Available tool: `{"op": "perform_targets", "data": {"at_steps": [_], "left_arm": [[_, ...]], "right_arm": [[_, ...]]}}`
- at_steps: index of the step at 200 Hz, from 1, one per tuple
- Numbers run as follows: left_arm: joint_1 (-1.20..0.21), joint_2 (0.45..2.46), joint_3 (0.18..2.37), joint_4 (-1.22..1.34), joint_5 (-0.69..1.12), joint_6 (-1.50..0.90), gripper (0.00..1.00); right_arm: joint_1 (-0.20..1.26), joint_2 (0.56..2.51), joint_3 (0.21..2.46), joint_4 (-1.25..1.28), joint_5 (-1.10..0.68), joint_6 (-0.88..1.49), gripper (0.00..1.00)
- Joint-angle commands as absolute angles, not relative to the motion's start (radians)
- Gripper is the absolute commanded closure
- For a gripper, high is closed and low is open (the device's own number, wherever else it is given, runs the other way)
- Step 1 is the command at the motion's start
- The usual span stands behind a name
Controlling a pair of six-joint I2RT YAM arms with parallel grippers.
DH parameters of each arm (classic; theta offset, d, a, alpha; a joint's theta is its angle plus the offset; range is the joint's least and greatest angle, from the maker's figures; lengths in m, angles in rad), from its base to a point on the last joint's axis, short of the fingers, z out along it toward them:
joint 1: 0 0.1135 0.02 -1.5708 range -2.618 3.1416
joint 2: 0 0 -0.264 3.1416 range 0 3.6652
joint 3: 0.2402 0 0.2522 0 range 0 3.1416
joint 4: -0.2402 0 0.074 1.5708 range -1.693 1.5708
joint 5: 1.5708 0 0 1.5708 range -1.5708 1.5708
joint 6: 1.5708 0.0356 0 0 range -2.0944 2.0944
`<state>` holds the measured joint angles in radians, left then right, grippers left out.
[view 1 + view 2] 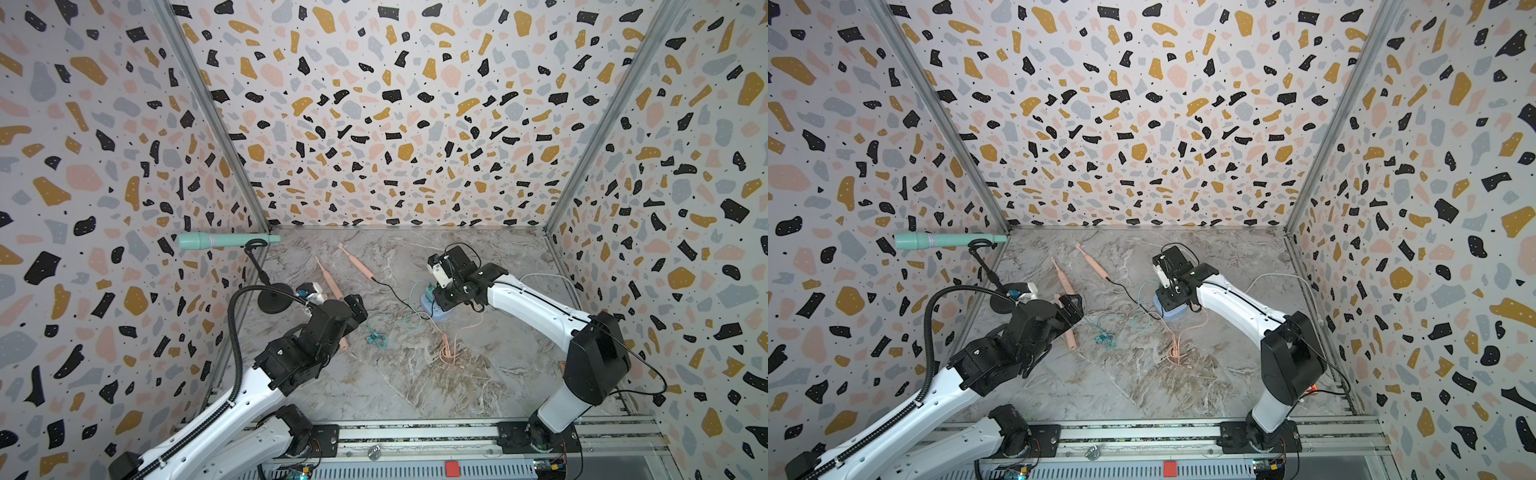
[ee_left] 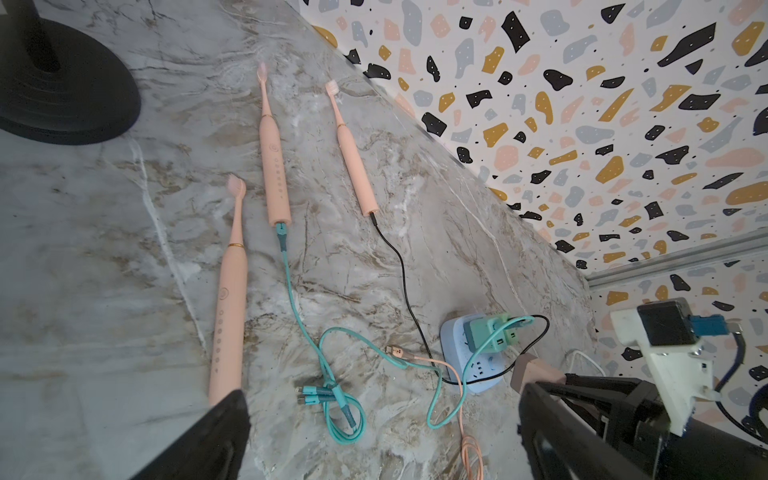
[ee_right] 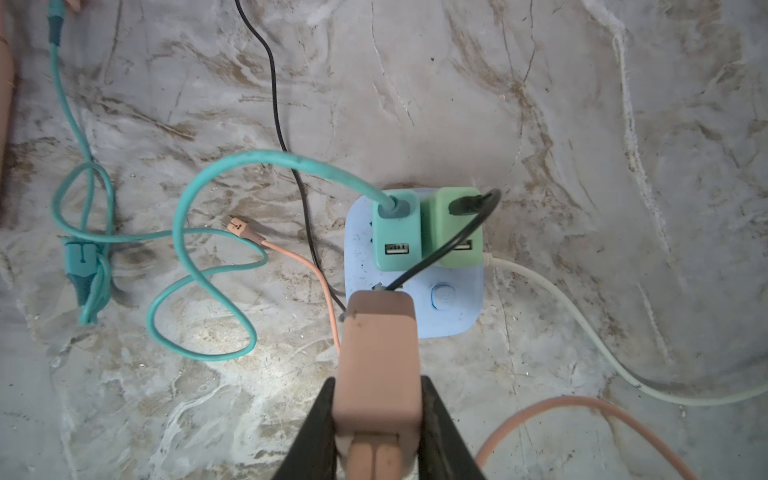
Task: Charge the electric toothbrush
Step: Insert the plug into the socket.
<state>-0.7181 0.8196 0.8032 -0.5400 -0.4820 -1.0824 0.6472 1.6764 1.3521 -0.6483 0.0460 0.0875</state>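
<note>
Electric toothbrush, the one without a cable, lies in both top views on the marbled desk at eight o'clock from the power strip, half under the left arm. Terrazzo walls box the cell closely. In the left wrist view the left gripper gapes wide and empty over its base. It looks like light, stiff, smooth plastic, probably best pinched mid-handle. In the right wrist view the right gripper clamps a pink adapter at the strip's six o'clock.
</note>
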Motion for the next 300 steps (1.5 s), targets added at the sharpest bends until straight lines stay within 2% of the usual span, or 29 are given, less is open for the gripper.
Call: {"op": "perform_targets", "data": {"at_steps": [1,67,168,207,300], "left_arm": [[-0.713,0.803,0.818,-0.558,-0.533,-1.042,0.01],[-0.711,0.763,0.793,-0.566,-0.578,-1.02,0.0],[-0.71,0.755,0.784,-0.568,-0.583,-1.011,0.0],[-0.709,0.754,0.776,-0.565,-0.577,-1.011,0.01],[-0.708,0.748,0.756,-0.552,-0.572,-1.014,0.0]], "right_arm": [[0.644,1.702,1.409,-0.731,0.077,0.047,1.0],[0.637,1.682,1.357,-0.707,0.098,0.044,1.0],[0.632,1.87,1.582,-0.897,0.093,-0.006,1.0],[0.631,1.889,1.593,-0.923,0.063,-0.015,1.0],[0.651,1.97,1.689,-0.967,0.12,-0.021,1.0]]}}
